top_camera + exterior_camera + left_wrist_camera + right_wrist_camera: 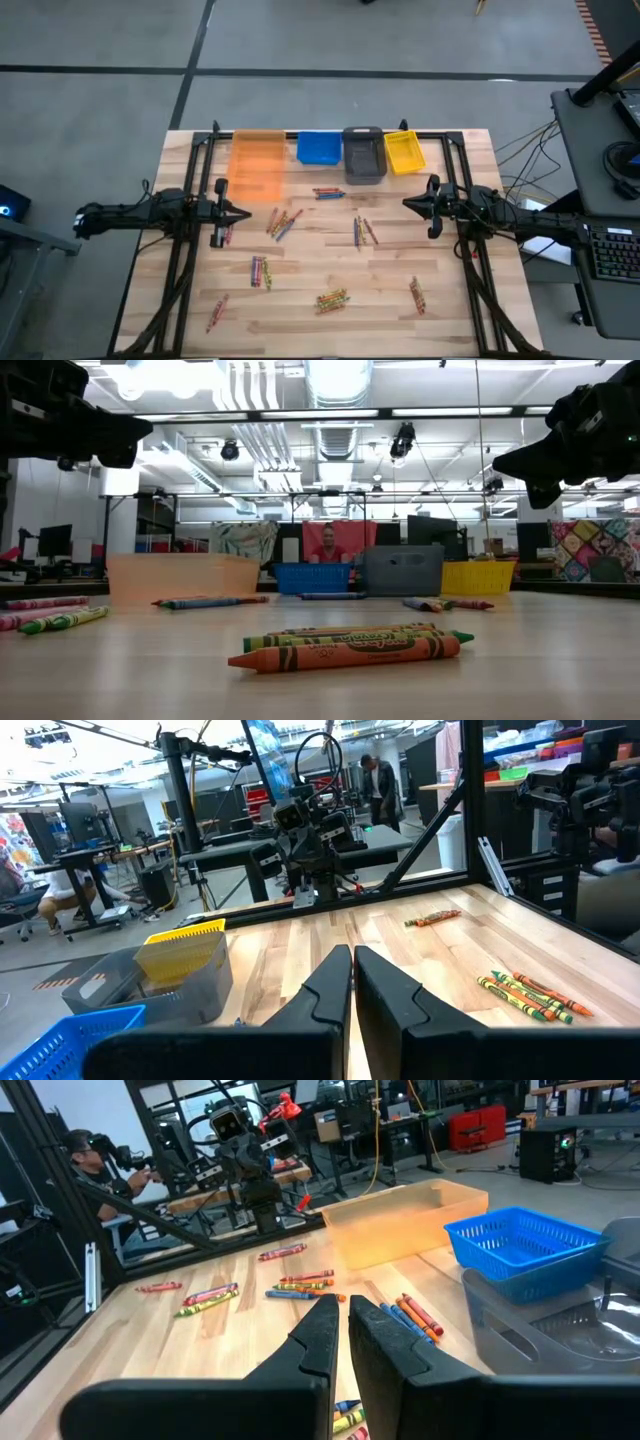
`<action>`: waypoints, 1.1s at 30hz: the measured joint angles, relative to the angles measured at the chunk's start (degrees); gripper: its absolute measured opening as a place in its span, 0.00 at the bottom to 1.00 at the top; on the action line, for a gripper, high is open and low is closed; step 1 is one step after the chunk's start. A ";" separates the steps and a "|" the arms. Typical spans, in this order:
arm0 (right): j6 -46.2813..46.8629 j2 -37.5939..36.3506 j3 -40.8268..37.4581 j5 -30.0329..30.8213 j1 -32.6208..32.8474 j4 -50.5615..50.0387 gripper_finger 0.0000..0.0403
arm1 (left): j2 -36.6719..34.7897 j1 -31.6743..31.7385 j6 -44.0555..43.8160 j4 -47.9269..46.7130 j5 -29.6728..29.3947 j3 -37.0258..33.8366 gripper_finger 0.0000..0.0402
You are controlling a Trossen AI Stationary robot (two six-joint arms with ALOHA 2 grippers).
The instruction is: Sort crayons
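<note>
Left claw (243, 213) closed, empty, right claw (408, 203) nearly closed, empty, crayons (345, 648) labelled in low and wrist views

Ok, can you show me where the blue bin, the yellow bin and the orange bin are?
blue bin (319, 148), high view, on its floor.
yellow bin (404, 152), high view, on its floor.
orange bin (180, 579), low view, on its front wall.

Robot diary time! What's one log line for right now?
left gripper: shut, empty | right gripper: shut, empty | crayons: scattered on table | bins: none visible inside
</note>
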 joint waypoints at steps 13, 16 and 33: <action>0.00 0.00 -0.01 0.00 -0.01 0.00 0.06 | 0.00 0.00 0.00 0.00 0.00 0.00 0.00; 0.00 0.00 -0.01 0.00 0.01 0.00 0.06 | 0.00 -0.01 0.01 0.00 0.00 0.00 0.00; 0.06 0.00 0.01 0.00 0.01 0.03 0.06 | 0.00 0.01 -0.05 0.73 0.00 0.00 0.00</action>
